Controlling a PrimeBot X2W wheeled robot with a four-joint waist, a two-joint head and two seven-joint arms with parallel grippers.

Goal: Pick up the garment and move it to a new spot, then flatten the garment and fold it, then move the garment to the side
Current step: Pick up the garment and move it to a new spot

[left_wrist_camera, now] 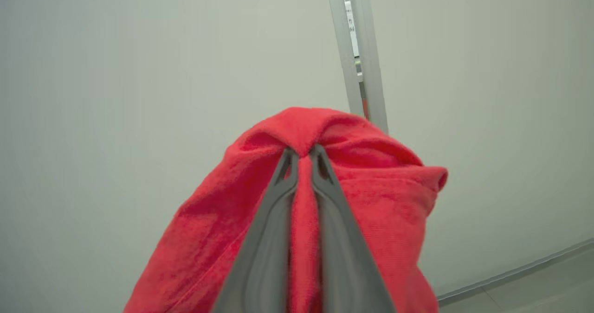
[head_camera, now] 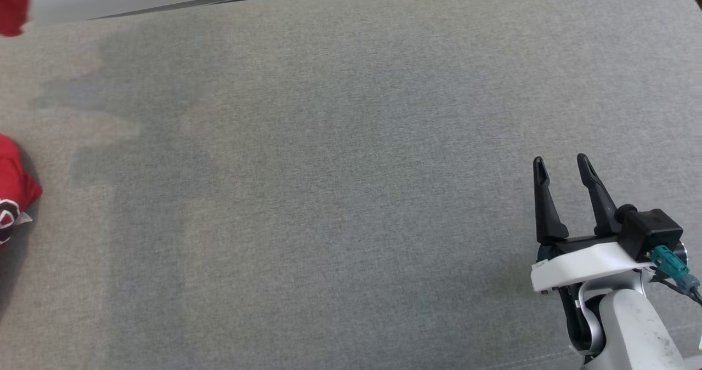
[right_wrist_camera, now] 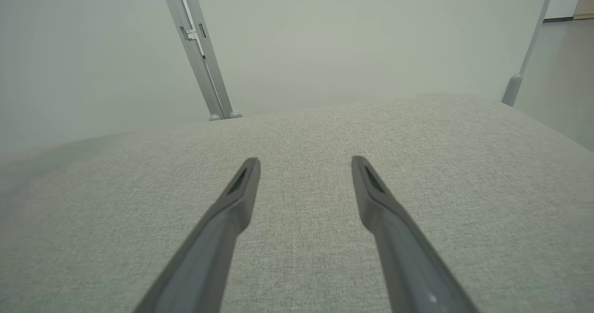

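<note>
Pinching a bunched fold of the red garment [left_wrist_camera: 371, 201], left gripper [left_wrist_camera: 304, 153] is clenched on it, cloth draping at far left above the grey cushion [head_camera: 329, 194], prob. for carrying over, w/ right gripper [head_camera: 560, 159] spread & empty, free to help flatten.

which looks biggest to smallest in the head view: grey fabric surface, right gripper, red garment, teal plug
1. grey fabric surface
2. right gripper
3. red garment, cut off by the frame edge, so only its visible part counts
4. teal plug
</note>
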